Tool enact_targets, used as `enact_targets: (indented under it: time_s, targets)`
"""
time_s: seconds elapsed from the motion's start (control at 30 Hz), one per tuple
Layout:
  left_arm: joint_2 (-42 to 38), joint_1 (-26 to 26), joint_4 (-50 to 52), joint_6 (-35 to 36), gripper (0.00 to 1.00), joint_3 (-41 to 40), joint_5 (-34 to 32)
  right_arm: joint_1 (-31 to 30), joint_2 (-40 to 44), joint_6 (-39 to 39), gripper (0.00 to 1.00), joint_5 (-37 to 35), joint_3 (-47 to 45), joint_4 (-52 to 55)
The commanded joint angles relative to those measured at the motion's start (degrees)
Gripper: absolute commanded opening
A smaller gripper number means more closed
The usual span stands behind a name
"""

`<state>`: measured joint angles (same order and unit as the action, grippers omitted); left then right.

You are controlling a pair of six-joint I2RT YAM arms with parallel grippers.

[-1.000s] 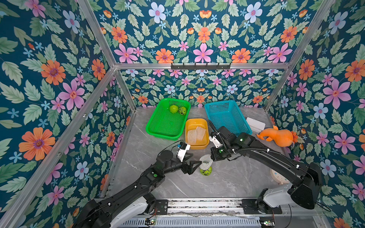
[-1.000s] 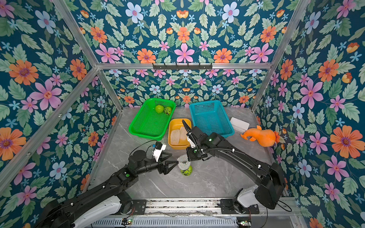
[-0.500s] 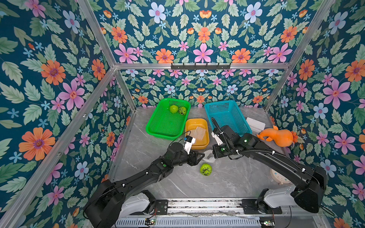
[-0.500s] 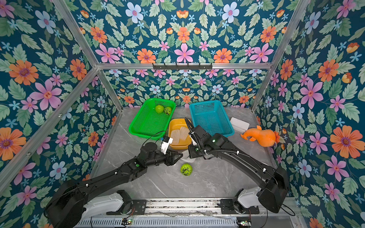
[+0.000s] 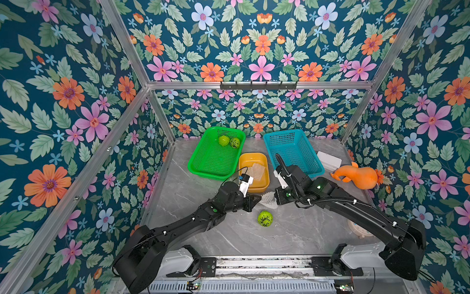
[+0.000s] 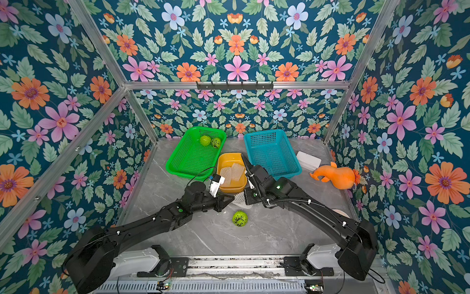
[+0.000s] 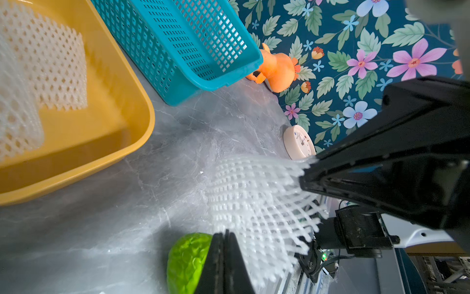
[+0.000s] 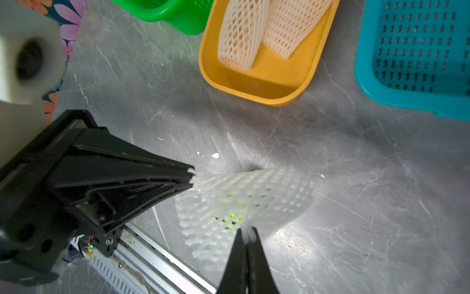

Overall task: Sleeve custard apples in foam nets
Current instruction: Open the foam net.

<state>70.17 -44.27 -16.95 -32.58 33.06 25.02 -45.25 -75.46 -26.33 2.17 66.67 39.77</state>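
Both grippers hold one white foam net (image 5: 268,199) (image 6: 239,199) stretched just above the table. My left gripper (image 5: 257,199) (image 7: 225,234) is shut on one edge. My right gripper (image 5: 276,197) (image 8: 246,231) is shut on the opposite edge. A bare custard apple (image 5: 265,218) (image 6: 239,218) (image 7: 188,259) lies on the table just in front of the net, and its green shows through the mesh in the right wrist view. Two more custard apples (image 5: 223,140) (image 5: 235,143) sit in the green basket (image 5: 203,173). Two flat foam nets (image 5: 256,171) (image 8: 267,28) lie in the yellow tub (image 5: 251,155).
A teal basket (image 5: 287,138) with nothing in it stands behind my right arm. Beside it are a white box (image 5: 329,160) and an orange gourd toy (image 5: 358,175) at the right wall. A small round clock (image 7: 300,141) lies at the front right.
The net hung from my right gripper, hiding part of the custard apple from above; it moved aside, leaving the fruit in full view. My left gripper moved in from the left and shut on the net's free edge.
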Motion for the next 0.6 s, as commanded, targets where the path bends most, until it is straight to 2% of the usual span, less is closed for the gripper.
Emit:
enact_targets:
  time_s: [0.0,0.1,0.2,0.3,0.43,0.47,0.57]
  targets:
    - [-0.5,0.1,1.5,1.6,0.00,0.5,-2.4,0.0,0.6,1.1,0.00,-2.6,-0.2,-1.4]
    - [-2.6,0.8,7.3,3.0,0.00,0.9,-11.8,0.0,0.9,1.8,0.00,-4.5,-0.7,0.4]
    - [-5.0,1.0,7.8,3.4,0.00,0.2,-16.5,0.2,0.8,2.0,0.00,-4.2,-1.2,0.9]
    - [-5.7,1.0,5.7,3.1,0.00,-0.3,-16.3,0.2,-0.2,1.7,0.00,-2.6,-1.0,0.2]
    - [-4.1,0.9,2.8,3.2,0.00,0.0,-12.0,0.2,-1.0,1.6,0.00,1.8,-0.1,-2.5]
    - [-3.6,1.0,2.6,3.4,0.00,0.2,-11.1,0.2,-1.0,1.6,0.06,3.3,0.3,-3.0]
    - [-3.1,1.0,1.9,4.9,0.00,0.1,-10.0,0.2,-0.8,1.8,0.44,6.8,1.5,-3.5]
